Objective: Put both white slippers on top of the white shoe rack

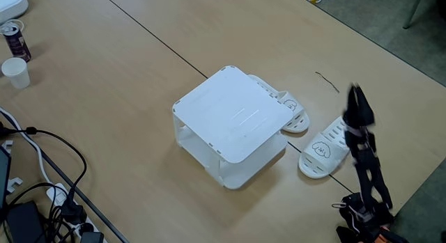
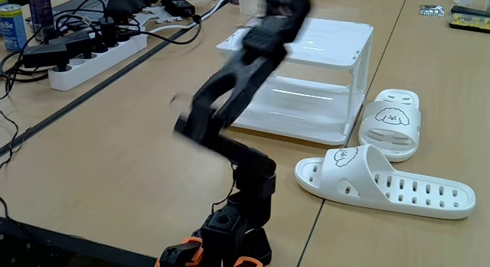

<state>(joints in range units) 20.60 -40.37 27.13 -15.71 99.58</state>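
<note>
Your gripper is hanging blurred in the air, so you cannot tell whether its fingers are spread or pressed together. Just below it in a fixed view, one of the white slippers is lying on the table. The other slipper is sitting beside the white shoe rack, partly tucked behind it.
</note>
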